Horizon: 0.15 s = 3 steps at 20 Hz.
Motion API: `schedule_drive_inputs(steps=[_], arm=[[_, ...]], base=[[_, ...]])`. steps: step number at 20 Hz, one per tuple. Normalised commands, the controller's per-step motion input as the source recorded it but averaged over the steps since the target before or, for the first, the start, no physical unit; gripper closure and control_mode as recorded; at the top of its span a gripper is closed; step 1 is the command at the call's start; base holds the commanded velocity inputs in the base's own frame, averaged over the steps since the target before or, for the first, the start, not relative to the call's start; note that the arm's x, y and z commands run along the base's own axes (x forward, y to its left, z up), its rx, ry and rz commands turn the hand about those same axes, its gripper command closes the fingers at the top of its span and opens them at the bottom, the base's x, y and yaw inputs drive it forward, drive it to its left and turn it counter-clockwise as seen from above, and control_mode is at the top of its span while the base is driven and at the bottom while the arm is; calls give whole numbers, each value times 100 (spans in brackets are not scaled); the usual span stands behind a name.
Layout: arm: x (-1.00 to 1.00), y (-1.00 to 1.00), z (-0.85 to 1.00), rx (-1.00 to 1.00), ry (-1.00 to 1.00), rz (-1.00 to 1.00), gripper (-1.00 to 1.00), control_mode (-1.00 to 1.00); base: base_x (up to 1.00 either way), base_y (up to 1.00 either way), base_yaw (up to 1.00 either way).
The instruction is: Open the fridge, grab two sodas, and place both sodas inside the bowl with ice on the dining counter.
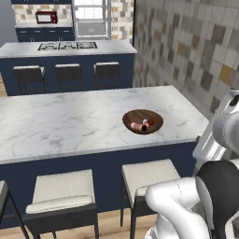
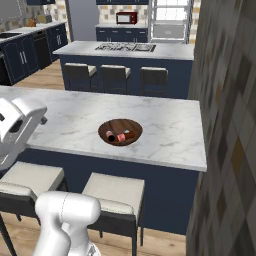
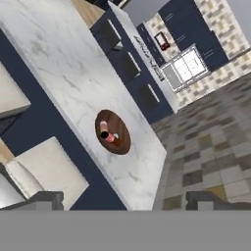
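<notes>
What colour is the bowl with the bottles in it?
Dark brown, like wood. The bowl shows best in the right base view, on the white marble counter.

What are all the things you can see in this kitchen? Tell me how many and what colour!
Long marble-topped dining counter: one, white-grey top, navy base, in the foreground.
Round wooden bowl: one, dark brown, on the dining counter near its wall end.
Small soda bottles: two, one pink and one dark with red, lying in the bowl.
Cushioned stools: two nearest, pale seats, at the dining counter's near side.
Counter with stovetop: one, navy, behind, with three dark stools.
Microwave: one, red, far back.
Tiled wall: one, grey-tan, right side.
Robot fingers: two, dark, spread open and empty.
</notes>
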Motion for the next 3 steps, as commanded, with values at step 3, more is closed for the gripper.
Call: schedule_drive_inputs(steps=[3], arm=[[0,18,-34,-8,0,0,-100,-100]], base=[[0,0,0]])
